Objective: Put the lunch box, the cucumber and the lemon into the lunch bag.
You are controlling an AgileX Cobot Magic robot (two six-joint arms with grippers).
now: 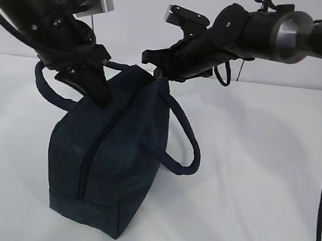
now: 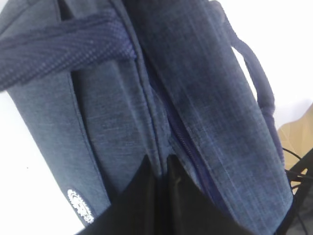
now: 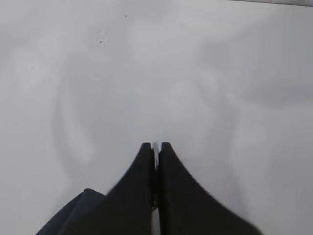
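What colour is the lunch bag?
Dark navy blue lunch bag, with a faint woven texture; clearest in the left wrist view.

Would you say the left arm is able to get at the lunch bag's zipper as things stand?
Probably yes: the left gripper is already shut on the fabric fold of the lunch bag beside the zipper, and nothing lies between them.

The light is bright and even, from above. The white table (image 1: 258,184) looks almost overexposed in the left wrist view. Soft grey shadows lie on it in the right wrist view. The lunch bag (image 1: 107,155) is dark with little detail. The near fingers (image 3: 142,196) are blurred.
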